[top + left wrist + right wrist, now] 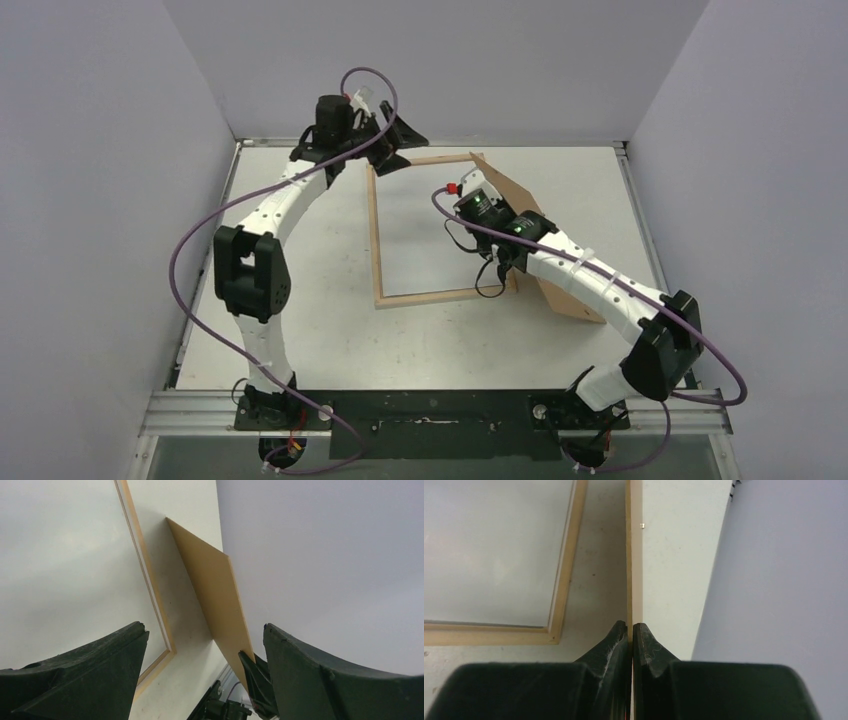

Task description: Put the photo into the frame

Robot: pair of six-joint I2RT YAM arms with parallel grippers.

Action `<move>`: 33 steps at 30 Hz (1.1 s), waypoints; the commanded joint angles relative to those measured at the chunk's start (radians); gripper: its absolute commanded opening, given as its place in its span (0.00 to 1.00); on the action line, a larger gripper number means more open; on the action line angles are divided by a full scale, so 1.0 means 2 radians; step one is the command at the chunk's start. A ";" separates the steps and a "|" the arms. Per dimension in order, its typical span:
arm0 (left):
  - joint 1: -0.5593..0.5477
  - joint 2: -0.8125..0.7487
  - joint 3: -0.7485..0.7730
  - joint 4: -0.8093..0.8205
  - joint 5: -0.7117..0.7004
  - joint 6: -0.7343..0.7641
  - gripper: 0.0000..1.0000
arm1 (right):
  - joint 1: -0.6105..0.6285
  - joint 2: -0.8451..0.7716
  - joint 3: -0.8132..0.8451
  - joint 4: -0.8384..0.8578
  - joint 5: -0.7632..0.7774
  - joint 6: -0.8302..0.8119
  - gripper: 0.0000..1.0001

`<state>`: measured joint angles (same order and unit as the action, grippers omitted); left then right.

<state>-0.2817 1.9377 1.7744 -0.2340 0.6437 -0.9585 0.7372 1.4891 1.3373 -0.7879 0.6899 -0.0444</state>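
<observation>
The frame (376,240) lies flat mid-table, pale wood side up, its pane inside the border; it also shows in the wrist views (150,580) (564,570). The photo is out of view. My right gripper (508,262) (630,625) is shut on the edge of a plain brown backing board (510,190) (215,590) (634,555). The board stands tilted on its long edge along the frame's right side, hiding that side from above. My left gripper (398,148) (205,630) hangs open over the frame's far left corner, with nothing between its fingers.
Lilac walls (100,200) close the table (330,340) on the left, far and right sides. A black rail (440,410) with both arm bases runs along the near edge. Purple cables (185,250) loop beside each arm.
</observation>
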 commanded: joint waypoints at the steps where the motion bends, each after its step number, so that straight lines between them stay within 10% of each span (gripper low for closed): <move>1: -0.034 0.024 0.007 0.047 0.014 -0.016 0.85 | -0.008 -0.061 -0.044 0.057 -0.054 0.034 0.00; 17: -0.119 0.064 0.019 0.148 -0.038 -0.063 0.84 | -0.014 -0.107 -0.094 0.091 -0.107 0.046 0.00; 27: -0.144 0.109 0.053 0.118 -0.074 -0.111 0.49 | -0.014 -0.117 -0.105 0.101 -0.101 0.035 0.00; 33: -0.153 0.124 0.068 0.098 -0.072 -0.114 0.48 | 0.003 -0.108 -0.110 0.101 -0.067 0.008 0.00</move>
<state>-0.5770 2.1750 1.8515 -0.0353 0.5213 -1.1706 0.7216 1.2839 1.1267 -0.6445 0.5674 -0.0700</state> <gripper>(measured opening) 0.475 0.091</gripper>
